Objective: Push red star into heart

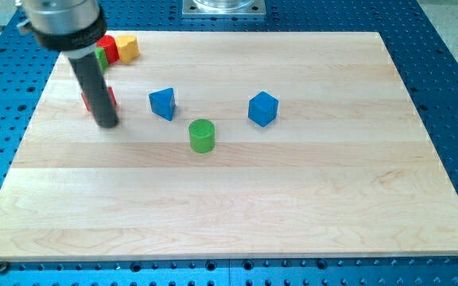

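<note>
My tip [108,125] rests on the wooden board [293,199] in its top-left quarter, at the end of a straight dark rod that comes down from the view's top-left corner. There is no hand or jaw on this arm, so nothing opens, closes or grips; the rod merely stands on the surface. Just behind the rod, touching it or nearly so, lies a red block [112,98], mostly hidden by the rod, so that only a sliver shows on the rod's right side and a little on its left; its shape cannot be made out. Further toward the board's top-left corner sits a tight cluster: a red block [108,46] beside a yellow block [127,48], with a small strip of a green block [102,59] showing beside the rod; their shapes are not clear. To the view's right of my tip, near it, stands a blue triangular block [162,103]. A green cylinder [202,135] stands upright lower and further right, toward the board's middle. A blue cube [262,109] lies right of that, near the board's centre, well apart from my tip.
</note>
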Controlling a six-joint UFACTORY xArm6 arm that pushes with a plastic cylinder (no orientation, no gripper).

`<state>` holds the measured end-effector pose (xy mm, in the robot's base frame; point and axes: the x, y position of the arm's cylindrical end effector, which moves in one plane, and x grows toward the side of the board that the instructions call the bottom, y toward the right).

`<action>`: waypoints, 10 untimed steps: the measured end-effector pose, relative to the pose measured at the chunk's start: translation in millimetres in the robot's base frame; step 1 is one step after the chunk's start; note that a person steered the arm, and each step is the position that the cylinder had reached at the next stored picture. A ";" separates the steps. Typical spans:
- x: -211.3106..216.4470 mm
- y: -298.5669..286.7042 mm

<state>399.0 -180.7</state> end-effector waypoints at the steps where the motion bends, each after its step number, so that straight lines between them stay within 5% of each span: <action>1: -54.5 1.5; 3: 4.1 -17.3; 4: -24.9 -86.8; 10: -62.5 65.0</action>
<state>336.5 -115.6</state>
